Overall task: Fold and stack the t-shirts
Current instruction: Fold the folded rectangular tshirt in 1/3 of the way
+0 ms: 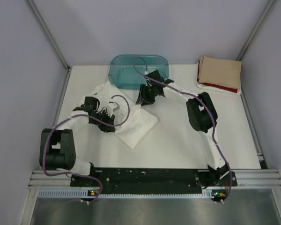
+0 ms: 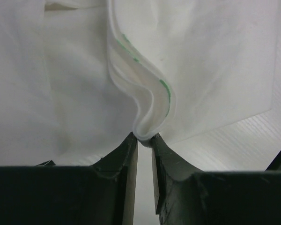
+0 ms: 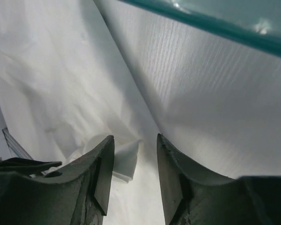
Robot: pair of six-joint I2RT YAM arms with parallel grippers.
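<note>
A: Where is the white t-shirt sitting?

B: It lies on the left half of the table, roughly midway between the near and far edges. It's rumpled and partly doubled over. One corner points toward the near edge, and its far side reaches up to the teal tub.

A: And the left gripper?

B: It's down on the shirt's left part. From its wrist camera the two fingers are pressed together on a raised fold of the white cloth, which stands up in a ridge with faint green marks along its edge.

A: Is the right gripper holding anything?

B: No, its fingers stand apart. It hangs over the shirt's far edge, just in front of the tub. A bit of white hem lies in the gap between them, and they aren't pinching it. The tub's rim runs just beyond.

A: What about the other tees?

B: They're at the far right corner, well apart from both arms. The tan t-shirt lies folded flat on top of the red t-shirt, which shows only along the left and near edges.
</note>
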